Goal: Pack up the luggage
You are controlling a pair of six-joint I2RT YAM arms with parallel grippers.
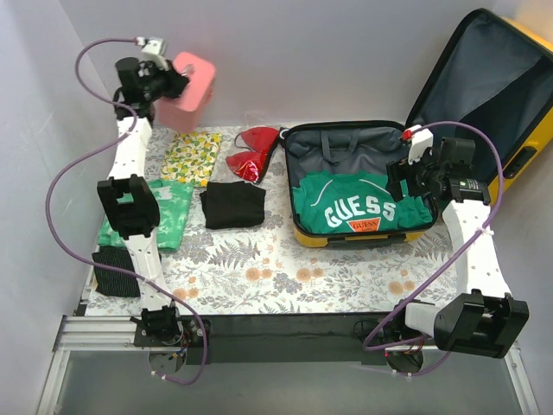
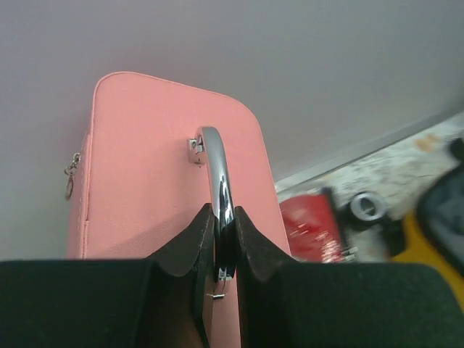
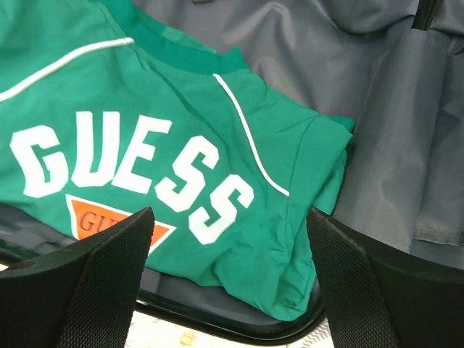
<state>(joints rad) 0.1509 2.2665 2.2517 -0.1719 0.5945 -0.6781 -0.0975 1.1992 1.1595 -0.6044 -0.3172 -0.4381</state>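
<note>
The yellow luggage lies open at the right of the table, its grey-lined lid leaning back. A folded green GUESS shirt rests in its base. My right gripper hovers open just above the shirt's right corner, with nothing between its fingers. At the back left, my left gripper is shut on the chrome handle of the small pink case.
On the floral table cover lie a lemon-print cloth, a red garment, a folded black garment, a green patterned cloth and a dark ribbed item. White walls close the back and sides.
</note>
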